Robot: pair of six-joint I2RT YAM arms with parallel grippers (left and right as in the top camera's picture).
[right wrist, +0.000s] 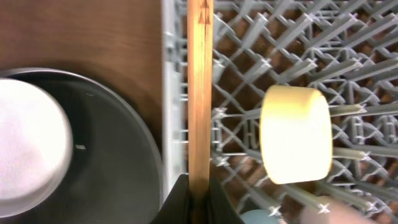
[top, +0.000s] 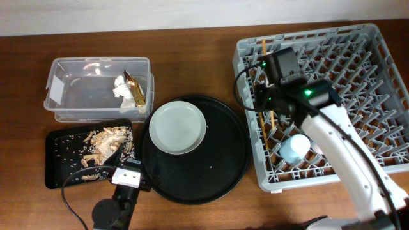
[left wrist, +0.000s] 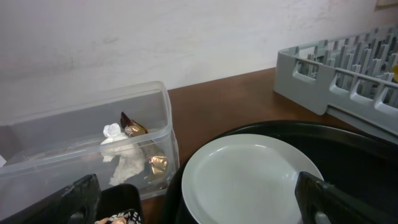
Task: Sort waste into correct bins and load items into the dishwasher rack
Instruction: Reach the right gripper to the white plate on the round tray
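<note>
My right gripper [right wrist: 200,198] is shut on the wooden chopsticks [right wrist: 200,87], over the left edge of the grey dishwasher rack [top: 358,45]; the chopsticks [top: 267,128] lie along that edge. In the rack are a yellow bowl [right wrist: 295,134] and a light-blue cup [top: 295,148]. My left gripper [left wrist: 199,208] is open and empty, low in front of the pale grey plate [left wrist: 249,180], which sits on the round black tray [top: 217,172]. The clear tub [top: 77,96] holds white tissue [left wrist: 127,163] and gold-brown wrappers [left wrist: 134,129]. The flat black tray [top: 61,160] holds food scraps [top: 105,142].
The round black tray fills the table's middle between the bins and the rack. My right arm [top: 345,153] stretches across the rack from the lower right. A black cable [top: 70,198] loops by my left arm at the front edge.
</note>
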